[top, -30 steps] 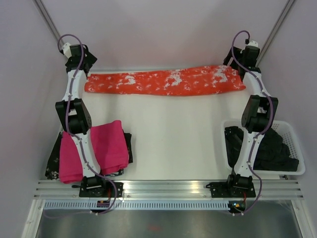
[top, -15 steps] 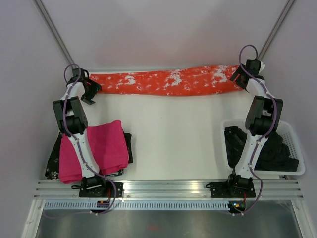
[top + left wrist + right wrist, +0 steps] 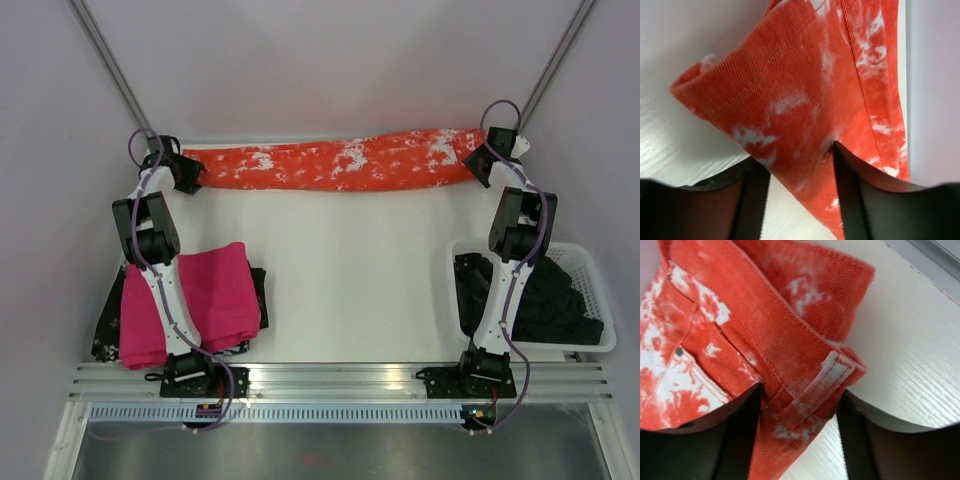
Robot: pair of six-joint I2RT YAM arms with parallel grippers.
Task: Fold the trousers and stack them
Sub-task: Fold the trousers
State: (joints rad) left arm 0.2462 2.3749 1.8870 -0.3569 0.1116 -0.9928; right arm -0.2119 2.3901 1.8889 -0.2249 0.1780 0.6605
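The orange-red trousers [image 3: 330,165] with white blotches lie stretched left to right along the table's back edge. My left gripper [image 3: 185,172] is at their left end, the leg hems. In the left wrist view its jaws [image 3: 800,155] stand open, with a corner of the fabric [image 3: 805,90] between them and bare table showing beside it. My right gripper [image 3: 478,160] is at the right end, the waist. In the right wrist view its jaws [image 3: 800,395] stand open round the waistband and a belt loop [image 3: 825,375].
A folded magenta-pink cloth [image 3: 205,300] lies on a dark garment [image 3: 105,325] at the near left. A white basket [image 3: 600,290] with dark garments [image 3: 545,305] stands at the near right. The back wall runs just behind the trousers.
Both arms have reached down from above the trousers' ends to the fabric itself. The trousers' ends now sit between the jaws.
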